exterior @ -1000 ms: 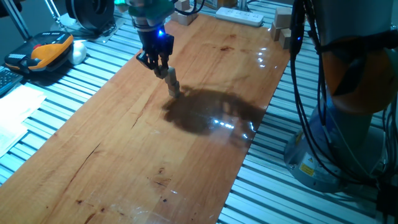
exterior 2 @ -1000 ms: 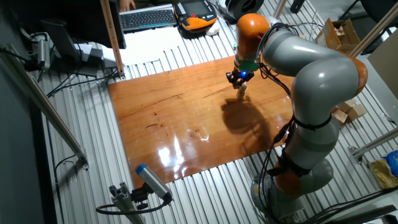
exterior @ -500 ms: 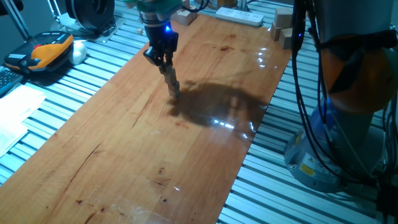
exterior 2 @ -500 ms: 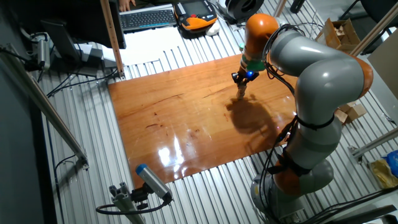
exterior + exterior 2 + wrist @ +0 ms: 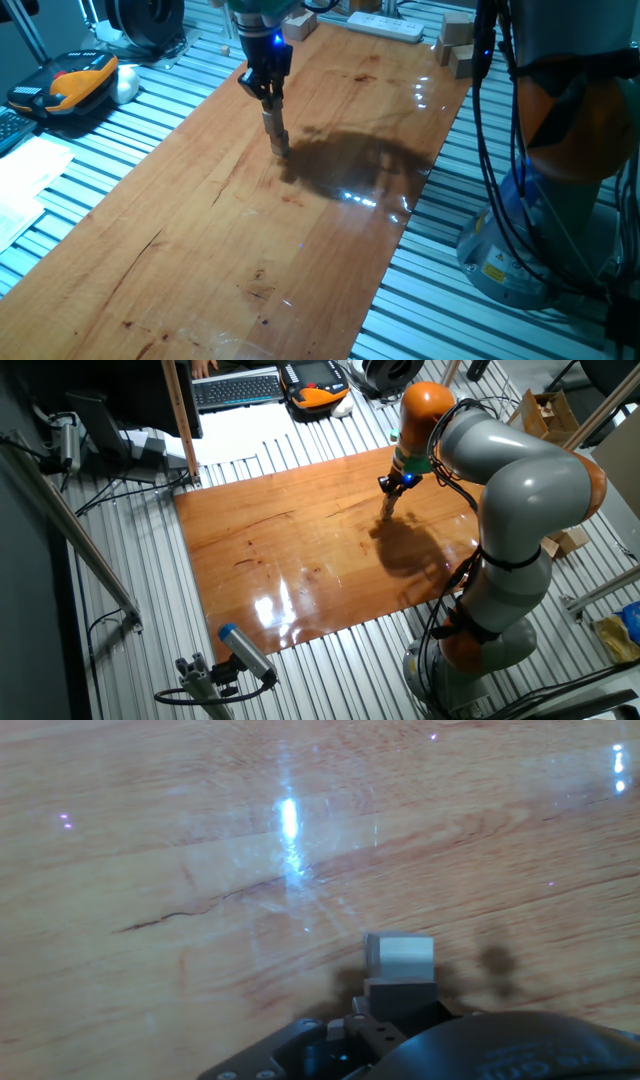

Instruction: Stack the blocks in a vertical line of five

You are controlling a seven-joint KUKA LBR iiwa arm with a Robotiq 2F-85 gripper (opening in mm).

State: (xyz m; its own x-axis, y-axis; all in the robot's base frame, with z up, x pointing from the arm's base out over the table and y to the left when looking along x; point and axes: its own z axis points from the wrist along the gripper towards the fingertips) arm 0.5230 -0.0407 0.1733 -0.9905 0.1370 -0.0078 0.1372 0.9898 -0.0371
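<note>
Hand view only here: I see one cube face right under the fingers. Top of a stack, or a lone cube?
Observer: Top of a stack. One fixed view shows the blocks standing as a narrow column on the table.
Operator: Gripper clear of it?
Observer: No gap visible. The gripper sits right at the column's top; it is shut on the top block.
Operator: Anything near the column?
Observer: Only the larger pale wooden blocks, well apart at the table's far corner.
</note>
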